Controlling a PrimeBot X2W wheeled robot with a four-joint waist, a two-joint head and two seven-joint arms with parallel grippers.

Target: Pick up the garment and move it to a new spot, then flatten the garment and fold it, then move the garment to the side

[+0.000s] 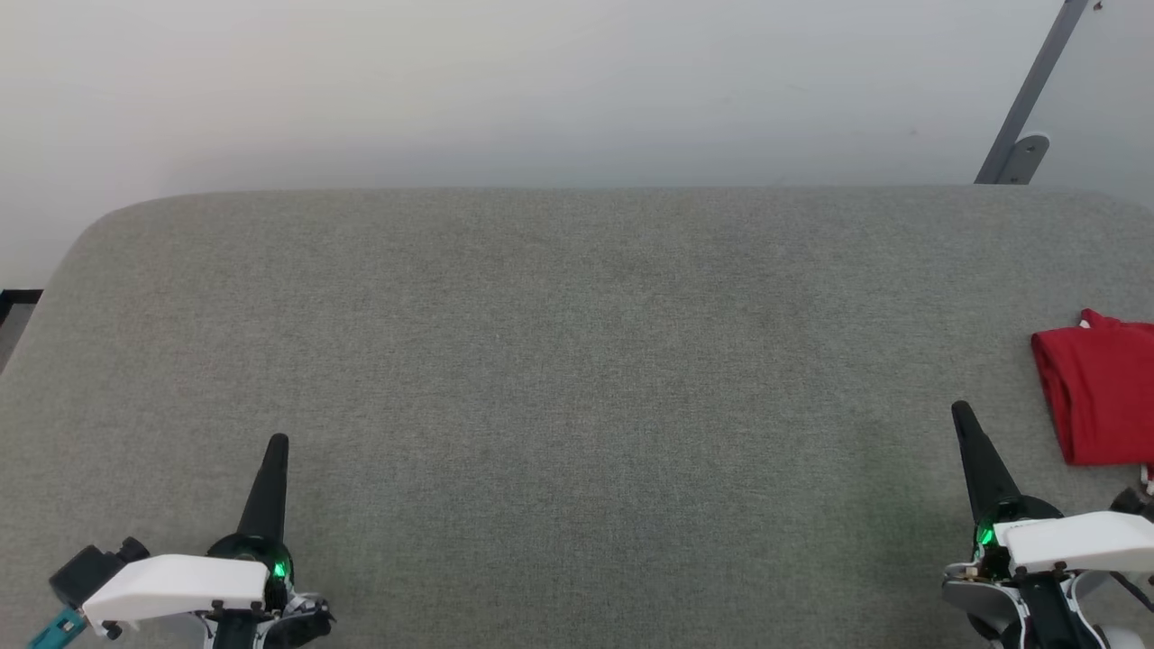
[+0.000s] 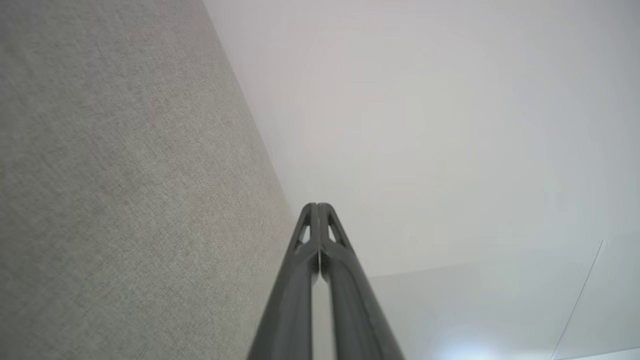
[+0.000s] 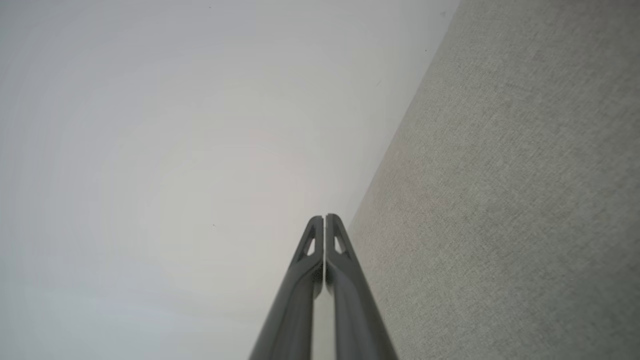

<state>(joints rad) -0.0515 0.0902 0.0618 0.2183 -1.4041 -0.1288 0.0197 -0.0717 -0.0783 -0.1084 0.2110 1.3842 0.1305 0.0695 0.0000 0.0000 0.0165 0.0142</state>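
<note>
The garment (image 1: 1100, 397) is lying on the counter (image 1: 577, 361) at its 3 o'clock edge. The left gripper (image 1: 276, 443) is sitting over the counter at 7 o'clock and the right gripper (image 1: 961, 411) at 5 o'clock, near the garment. A wall (image 1: 541, 90) is standing behind at 12 o'clock, with a strut (image 1: 1023, 117) at 2 o'clock.

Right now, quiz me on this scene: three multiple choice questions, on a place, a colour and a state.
1. Where does the garment lie on the table? A) at the robot's left edge B) in the middle C) at the robot's far right
2. What colour is the garment mostly? A) blue B) red C) green
3. How do the left gripper and right gripper stand? A) both shut, holding nothing B) both wide open C) one clamped on the garment

Answers: 1 C, at the head view's right edge. 2 B, red fabric. 3 A, wrist views show fingertips touching, nothing between.
</note>
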